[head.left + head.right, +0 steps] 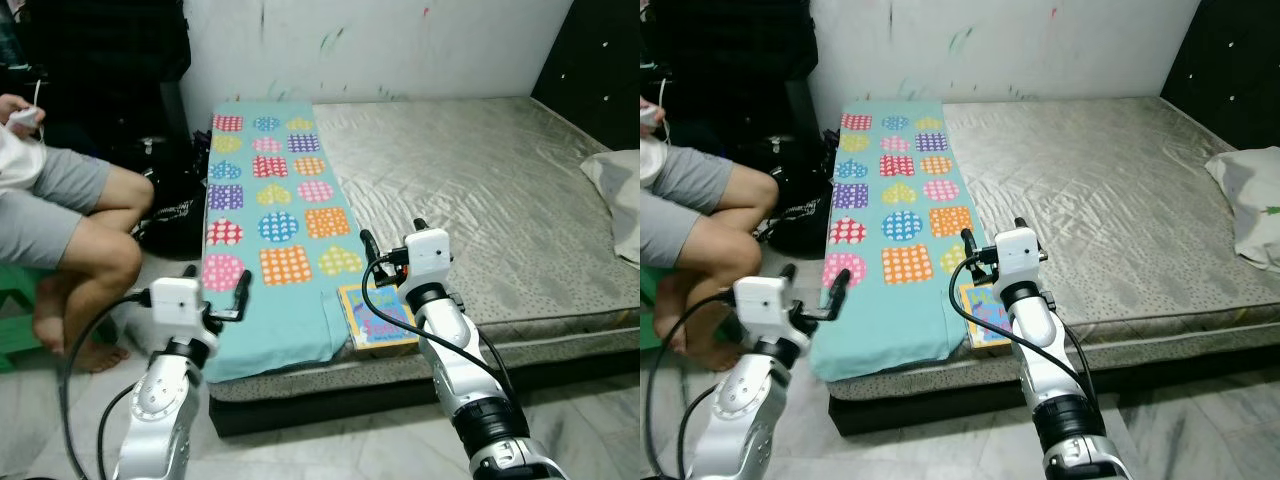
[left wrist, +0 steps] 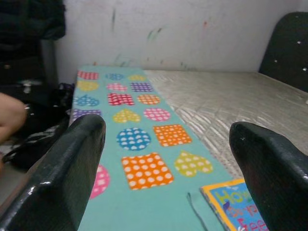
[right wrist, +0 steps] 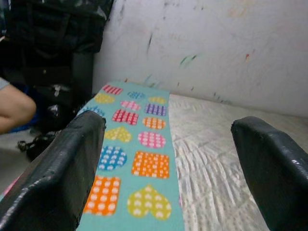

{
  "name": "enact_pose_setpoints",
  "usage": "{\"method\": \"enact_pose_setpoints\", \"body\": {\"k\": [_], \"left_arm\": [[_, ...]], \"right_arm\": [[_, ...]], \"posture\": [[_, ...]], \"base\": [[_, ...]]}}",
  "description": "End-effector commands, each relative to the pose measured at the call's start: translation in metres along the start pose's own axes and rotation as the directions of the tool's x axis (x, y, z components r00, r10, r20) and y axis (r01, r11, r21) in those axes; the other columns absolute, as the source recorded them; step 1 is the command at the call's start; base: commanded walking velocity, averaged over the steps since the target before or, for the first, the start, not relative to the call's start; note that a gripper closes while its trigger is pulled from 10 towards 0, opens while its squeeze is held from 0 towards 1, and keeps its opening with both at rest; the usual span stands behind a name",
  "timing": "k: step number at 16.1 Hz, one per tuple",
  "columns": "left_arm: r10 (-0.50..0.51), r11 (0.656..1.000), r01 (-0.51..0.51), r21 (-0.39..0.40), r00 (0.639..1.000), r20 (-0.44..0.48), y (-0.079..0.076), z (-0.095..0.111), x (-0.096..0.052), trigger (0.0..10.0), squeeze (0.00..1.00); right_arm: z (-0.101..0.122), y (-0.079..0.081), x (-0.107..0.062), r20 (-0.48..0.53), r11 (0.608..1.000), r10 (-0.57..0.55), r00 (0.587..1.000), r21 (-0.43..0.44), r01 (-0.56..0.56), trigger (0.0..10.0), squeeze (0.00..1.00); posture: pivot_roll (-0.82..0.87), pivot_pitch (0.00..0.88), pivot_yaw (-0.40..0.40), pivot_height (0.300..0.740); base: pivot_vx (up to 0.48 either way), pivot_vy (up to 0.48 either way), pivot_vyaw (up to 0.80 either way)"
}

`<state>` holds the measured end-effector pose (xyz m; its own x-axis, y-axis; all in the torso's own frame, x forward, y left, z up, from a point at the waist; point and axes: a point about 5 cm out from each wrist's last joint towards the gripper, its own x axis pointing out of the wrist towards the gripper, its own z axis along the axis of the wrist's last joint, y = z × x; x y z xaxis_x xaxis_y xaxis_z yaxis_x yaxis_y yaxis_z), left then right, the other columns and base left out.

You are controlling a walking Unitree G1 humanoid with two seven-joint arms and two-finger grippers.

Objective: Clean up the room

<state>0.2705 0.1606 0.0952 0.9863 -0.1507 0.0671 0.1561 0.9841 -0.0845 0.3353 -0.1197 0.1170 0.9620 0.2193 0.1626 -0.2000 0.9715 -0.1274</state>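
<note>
A teal blanket [image 1: 272,330] printed with dotted hearts and squares covers the left strip of a grey mattress [image 1: 480,190]. A colourful children's book [image 1: 375,318] lies at the mattress's front edge, just right of the blanket. My right gripper [image 1: 392,235] hovers open above the book, nothing between its fingers. My left gripper [image 1: 215,280] is open too, held over the blanket's front left corner. In the left wrist view the book [image 2: 236,207] lies close to the right finger [image 2: 269,168].
A person [image 1: 70,220] sits at the left beside the bed, bare feet on the floor by a green stool [image 1: 15,330]. A black bag [image 1: 170,215] lies between person and bed. A white pillow [image 1: 620,195] rests at the far right, under a black headboard [image 1: 600,50].
</note>
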Motion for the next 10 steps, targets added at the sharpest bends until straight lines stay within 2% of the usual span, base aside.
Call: {"method": "enact_pose_setpoints", "body": {"k": [1,5,10], "left_arm": [[-0.012,1.000,0.012,0.003,1.000,-0.002,-0.0021,0.0019,0.0021,10.0,0.00],[-0.005,1.000,0.005,-0.002,1.000,-0.019,-0.0001,-0.0019,-0.0039,10.0,0.00],[-0.001,1.000,0.001,-0.010,1.000,-0.021,-0.0007,-0.0015,-0.0037,10.0,0.00]], "right_arm": [[-0.0007,-0.0043,-0.0035,-0.003,1.000,-0.024,1.000,0.008,0.024,10.0,0.00],[-0.0030,-0.0008,-0.0080,-0.016,1.000,-0.004,1.000,0.007,0.004,10.0,0.00],[-0.0011,-0.0030,-0.0054,-0.018,1.000,-0.003,1.000,-0.005,0.003,10.0,0.00]], "posture": [[-0.02,0.000,-0.022,0.740],[-0.03,0.000,-0.036,0.740],[-0.02,0.000,-0.039,0.740]], "base": [[0.307,0.000,0.00],[0.313,0.000,0.00],[0.313,0.000,0.00]]}}
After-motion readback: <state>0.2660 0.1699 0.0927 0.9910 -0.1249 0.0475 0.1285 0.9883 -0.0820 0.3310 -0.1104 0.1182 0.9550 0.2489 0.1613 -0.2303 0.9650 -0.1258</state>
